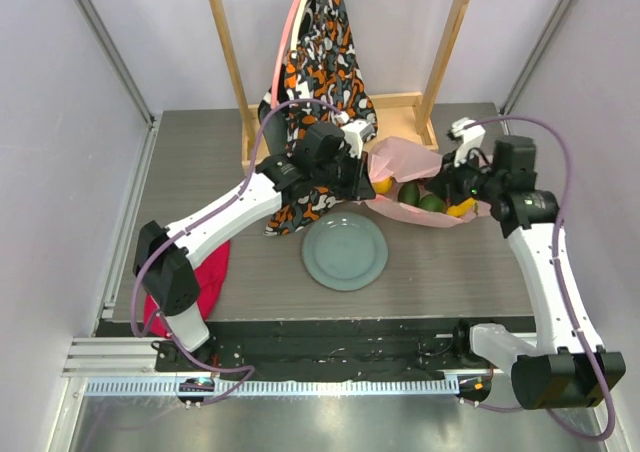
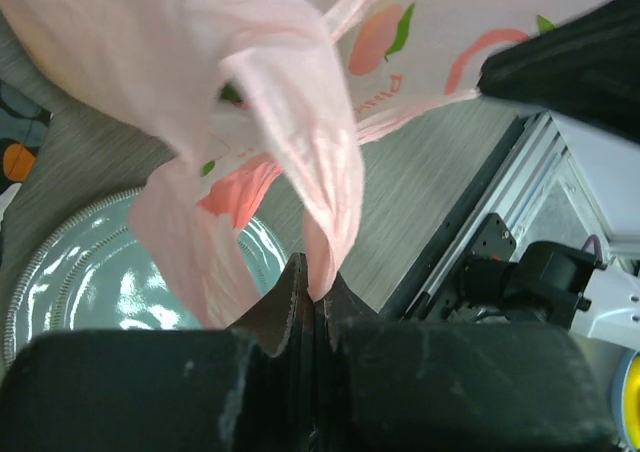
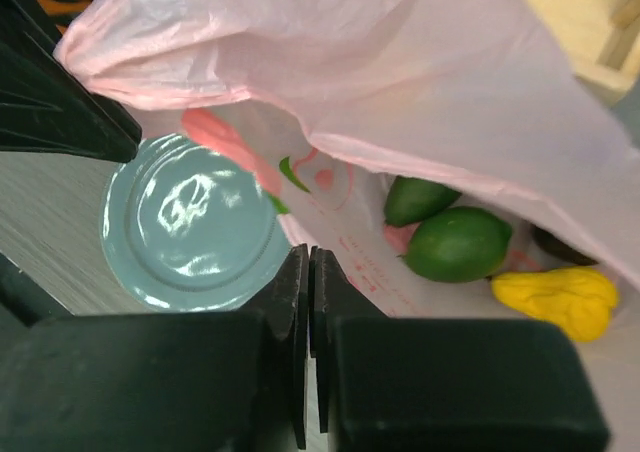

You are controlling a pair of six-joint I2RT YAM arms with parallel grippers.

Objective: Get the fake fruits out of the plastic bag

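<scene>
could rip the thin pink plastic bag [image 2: 280, 92] if tugged any harder between the two arms; could also spill the fruits [image 3: 458, 242] sideways, past the plate [image 3: 190, 222] and rolling over the desk [image 1: 200, 162], if tipped too fast. inside the bag for now, near its open mouth and just beside the plate: two green, two yellow, one dark and half hidden. left claw [image 2: 312, 277] pressed fully shut on a twisted fold of the bag, holding it up over the plate. right claw [image 3: 308, 262] closed tip to tip at the bag's lower edge; impossible to tell whether any film sits pinched between.
</scene>
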